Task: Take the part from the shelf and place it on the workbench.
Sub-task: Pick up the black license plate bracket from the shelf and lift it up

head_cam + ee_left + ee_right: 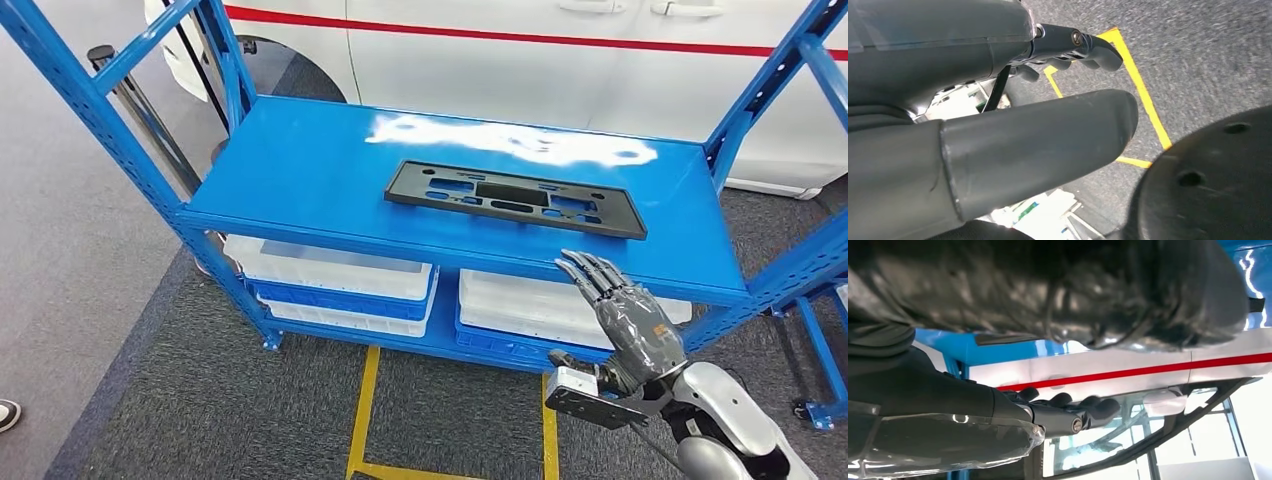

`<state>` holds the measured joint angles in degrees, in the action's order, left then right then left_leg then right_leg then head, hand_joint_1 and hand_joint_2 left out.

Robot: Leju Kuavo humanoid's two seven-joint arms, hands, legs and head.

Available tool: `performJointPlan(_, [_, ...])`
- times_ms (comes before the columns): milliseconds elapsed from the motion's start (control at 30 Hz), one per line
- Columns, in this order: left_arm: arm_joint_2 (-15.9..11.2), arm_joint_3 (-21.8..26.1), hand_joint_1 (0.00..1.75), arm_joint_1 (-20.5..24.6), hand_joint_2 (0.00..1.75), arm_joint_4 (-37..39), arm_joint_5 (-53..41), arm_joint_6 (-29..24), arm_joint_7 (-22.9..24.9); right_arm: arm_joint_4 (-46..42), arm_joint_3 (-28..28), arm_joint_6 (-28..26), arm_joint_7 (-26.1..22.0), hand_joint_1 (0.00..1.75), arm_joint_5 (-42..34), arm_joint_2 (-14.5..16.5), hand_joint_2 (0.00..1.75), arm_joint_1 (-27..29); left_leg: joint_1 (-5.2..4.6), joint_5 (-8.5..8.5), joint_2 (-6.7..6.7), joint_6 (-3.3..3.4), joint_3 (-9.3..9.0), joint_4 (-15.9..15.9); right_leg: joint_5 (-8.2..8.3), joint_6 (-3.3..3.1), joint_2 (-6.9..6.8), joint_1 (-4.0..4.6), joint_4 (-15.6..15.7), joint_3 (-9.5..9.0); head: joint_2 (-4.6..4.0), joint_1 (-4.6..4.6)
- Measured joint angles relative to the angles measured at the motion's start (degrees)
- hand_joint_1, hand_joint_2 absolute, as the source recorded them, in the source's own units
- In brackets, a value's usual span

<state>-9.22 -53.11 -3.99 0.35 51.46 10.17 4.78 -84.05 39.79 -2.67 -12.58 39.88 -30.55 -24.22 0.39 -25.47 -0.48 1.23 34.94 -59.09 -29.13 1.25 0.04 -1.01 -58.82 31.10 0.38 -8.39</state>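
Head view: part (515, 198) lies flat mid-shelf (300, 170), untouched. Right hand (625, 315) near the shelf's front edge, fingers (590, 272) released, holding nothing. Left hand (998, 150) hangs over floor, empty, fingers extended. Risk: thin flat part slides instead of lifting.

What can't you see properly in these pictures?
- Head view: the white bins are partly hidden under the blue shelf.
- Head view: the white car is cut off by the top edge.
- Right wrist view: the right hand and its cover hide most of the shelf.
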Motion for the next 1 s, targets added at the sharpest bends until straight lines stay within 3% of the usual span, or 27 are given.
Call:
performJointPlan(67, [0.01,0.00,0.00,-0.03,0.00,0.00,-0.05,0.04,0.03,0.14,-0.02,0.45,0.20,0.00,-0.58,0.30,0.00,-0.24,0.15,-0.16,0.02,0.75,-0.66,0.50,-1.40,0.42,-0.03,-0.14,-2.37,0.92,0.01,0.01])
performJointPlan(167, [0.00,0.02,0.00,0.11,0.00,0.02,-0.31,0.21,0.15,0.66,0.13,1.86,1.07,0.00,-1.91,1.85,0.00,-0.52,-0.04,-0.74,0.08,1.53,-1.33,0.66,-5.47,0.59,-0.02,-0.14,-13.22,7.20,0.00,0.03])
performJointPlan(200, [0.01,0.02,0.00,0.18,0.00,0.02,-0.48,0.34,0.19,0.94,0.31,2.35,1.44,0.00,-2.28,2.76,0.00,-0.57,-0.18,-1.00,0.08,1.65,-1.62,0.66,-5.63,0.53,-0.03,-0.13,-15.79,9.09,0.00,0.03])
performJointPlan(233, [0.02,0.02,0.00,0.25,0.00,0.02,-0.67,0.48,0.19,1.25,0.56,2.74,1.79,0.00,-2.54,3.75,0.00,-0.70,-0.31,-1.32,0.05,1.71,-2.03,0.66,-4.55,0.36,-0.03,-0.10,-16.28,9.99,0.00,0.02])
performJointPlan(267, [0.04,0.02,0.00,0.30,0.00,0.01,-0.82,0.61,0.19,1.54,0.81,3.03,2.10,0.00,-2.72,4.70,0.00,-0.93,-0.44,-1.69,0.01,1.70,-2.59,0.65,-2.35,0.07,-0.03,0.00,-14.48,9.71,0.00,0.03])
performJointPlan(333, [0.19,0.02,0.00,0.34,0.00,0.01,-0.99,0.79,0.13,2.06,1.29,3.40,2.58,0.00,-2.91,6.37,0.00,-1.66,-0.66,-2.53,-0.04,1.57,-3.67,0.68,2.64,-0.90,-0.01,0.47,-7.44,7.16,-0.01,0.02])
performJointPlan(400, [0.42,0.03,0.00,0.44,0.00,0.01,-1.02,0.87,-0.06,2.54,1.73,3.60,2.93,0.00,-2.99,7.80,0.00,-2.47,-0.74,-3.13,-0.10,1.13,-4.11,0.66,4.27,-1.67,-0.05,1.06,-2.17,4.96,0.00,0.02])
performJointPlan(467, [0.52,0.04,0.00,0.54,0.00,0.02,-1.04,0.87,-0.34,2.96,2.15,3.66,3.19,0.00,-3.01,8.91,0.00,-3.04,-0.63,-3.45,-0.08,0.50,-4.25,0.85,3.68,-1.96,-0.03,1.38,-0.72,4.32,0.01,0.03])
performJointPlan(567, [0.45,0.04,0.00,0.55,0.00,0.02,-1.04,0.87,-0.77,3.31,2.62,3.51,3.50,0.00,-2.89,10.07,0.00,-3.50,-0.61,-4.64,0.07,-0.44,-4.15,-0.63,3.41,-2.39,-0.03,0.65,0.76,2.67,0.01,-0.04])
performJointPlan(600, [0.43,0.04,0.00,0.55,0.00,0.02,-1.04,0.89,-0.83,3.43,2.72,3.43,3.60,0.00,-2.82,10.35,0.00,-3.61,-0.52,-5.67,0.09,-0.75,-2.93,-3.16,3.24,-2.56,-0.10,0.39,1.21,1.93,0.01,-0.08])
performJointPlan(667, [0.46,0.06,0.00,0.52,0.00,0.02,-1.04,0.90,-0.85,3.75,2.92,3.19,3.73,0.00,-2.68,10.69,0.00,-3.68,-0.08,-8.00,0.11,-1.35,1.67,-10.68,2.59,-2.83,-0.24,0.37,1.44,0.92,0.00,-0.13])
performJointPlan(700, [0.48,0.07,0.00,0.48,0.00,0.02,-1.04,0.89,-0.85,3.92,3.04,3.01,3.79,0.00,-2.62,10.83,0.00,-3.59,0.18,-8.35,0.11,-1.65,3.97,-13.72,2.16,-2.83,-0.25,0.34,1.44,0.45,0.00,-0.13])
performJointPlan(733, [0.49,0.08,0.00,0.43,0.00,0.02,-1.04,0.87,-0.85,4.11,3.18,2.77,3.81,0.00,-2.55,10.95,0.00,-3.47,0.45,-7.46,0.13,-1.94,5.43,-14.79,1.65,-2.74,-0.21,0.26,1.43,-0.15,-0.01,-0.12])
performJointPlan(767, [0.51,0.09,0.00,0.35,0.00,0.02,-1.04,0.85,-0.85,4.29,3.29,2.50,3.84,0.00,-2.50,11.04,0.00,-3.38,0.68,-5.34,0.14,-2.19,5.73,-13.60,1.09,-2.56,-0.14,0.15,1.41,-0.87,-0.01,-0.12])
performJointPlan(833, [0.52,0.10,0.00,0.13,0.00,0.02,-1.05,0.81,-0.98,4.60,3.37,1.87,3.91,0.00,-2.39,11.12,0.00,-3.28,1.03,0.16,0.18,-2.53,3.74,-6.77,-0.25,-1.95,-0.02,-0.15,1.32,-2.41,-0.01,-0.11])
performJointPlan(867, [0.54,0.11,0.00,0.01,0.00,0.02,-1.08,0.79,-1.14,4.72,3.32,1.55,3.96,0.00,-2.34,11.12,0.00,-3.29,0.98,1.66,0.18,-2.51,2.37,-3.52,-0.89,-1.52,0.04,-0.14,1.19,-2.90,-0.01,-0.11])
performJointPlan(933, [0.57,0.14,0.00,-0.07,0.00,0.02,-1.24,0.76,-1.72,4.87,3.02,0.98,4.12,0.00,-2.16,11.11,0.00,-3.24,0.76,1.72,0.14,-1.81,0.94,-0.55,-1.65,-0.69,0.12,0.03,1.13,-3.39,0.00,-0.06])
performJointPlan(1000, [0.61,0.17,0.00,-0.15,0.00,0.02,-1.55,0.74,-2.35,4.93,2.50,0.56,4.28,0.00,-1.94,11.10,0.87,-3.13,0.64,0.87,0.10,-0.71,0.57,-0.09,-1.72,-0.12,0.14,0.08,1.04,-3.69,0.02,-0.02])
